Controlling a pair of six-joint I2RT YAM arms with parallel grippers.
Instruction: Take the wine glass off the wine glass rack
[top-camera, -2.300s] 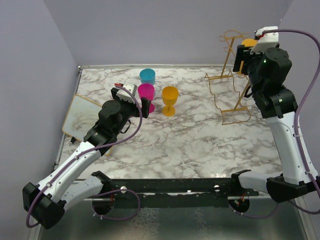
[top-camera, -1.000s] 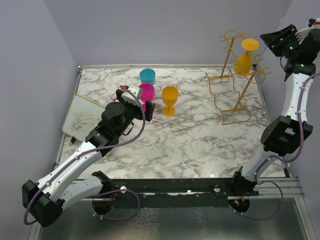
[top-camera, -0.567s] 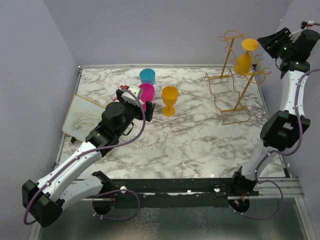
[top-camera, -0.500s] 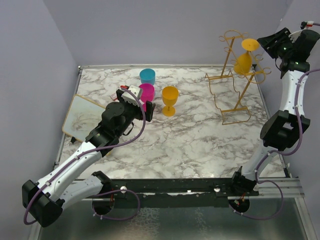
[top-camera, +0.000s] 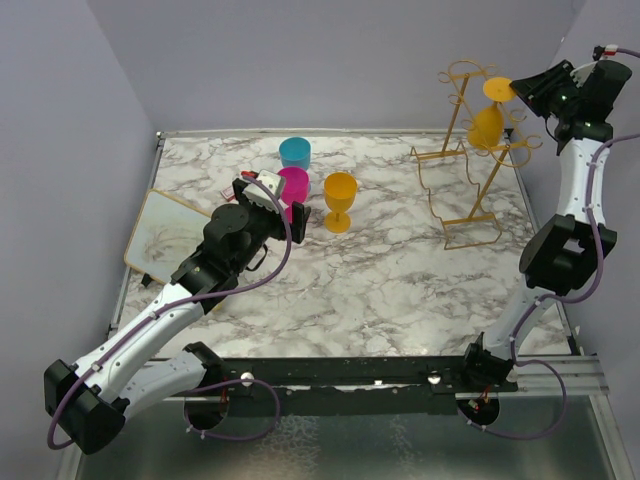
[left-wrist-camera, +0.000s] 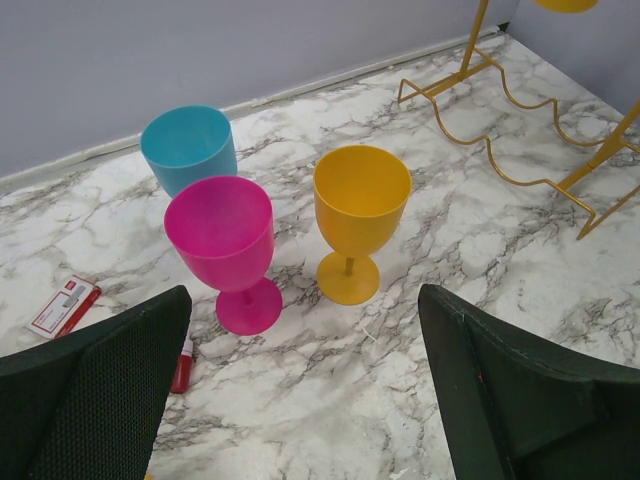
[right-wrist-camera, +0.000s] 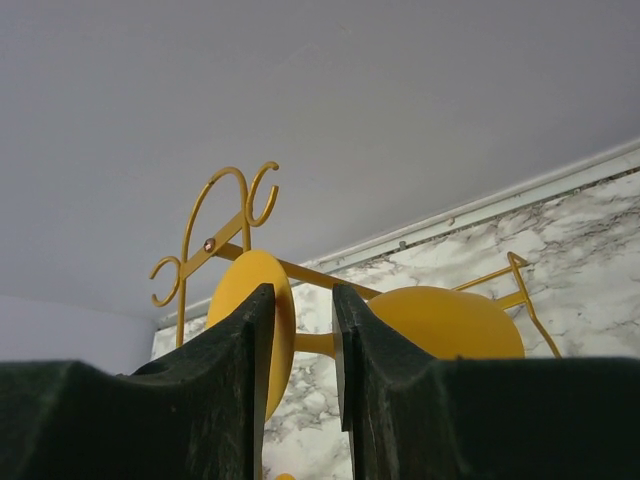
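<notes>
A yellow wine glass (top-camera: 487, 127) hangs upside down near the top of the gold wire wine glass rack (top-camera: 458, 110) at the back right, its round foot (top-camera: 500, 90) uppermost. My right gripper (top-camera: 518, 88) reaches in from the right at the height of the foot. In the right wrist view the glass (right-wrist-camera: 440, 320) lies sideways behind my right gripper (right-wrist-camera: 303, 292). The jaws are narrowed, with a gap showing. The foot's rim and the stem cross that gap, and the rack's loops (right-wrist-camera: 235, 190) curl above. My left gripper (left-wrist-camera: 303, 300) is wide open, well above the table.
Just beyond the left gripper stand a pink wine glass (left-wrist-camera: 220, 230), a yellow one (left-wrist-camera: 360, 200) and a blue cup (left-wrist-camera: 188, 145). A red marker (left-wrist-camera: 182, 360) and a small label (left-wrist-camera: 62, 307) lie by the left finger. A gold-edged marble tray (top-camera: 160, 235) sits at the left.
My right gripper has moved down, closer to the hanging glass's foot, and its jaws have narrowed. The left arm has not moved.
</notes>
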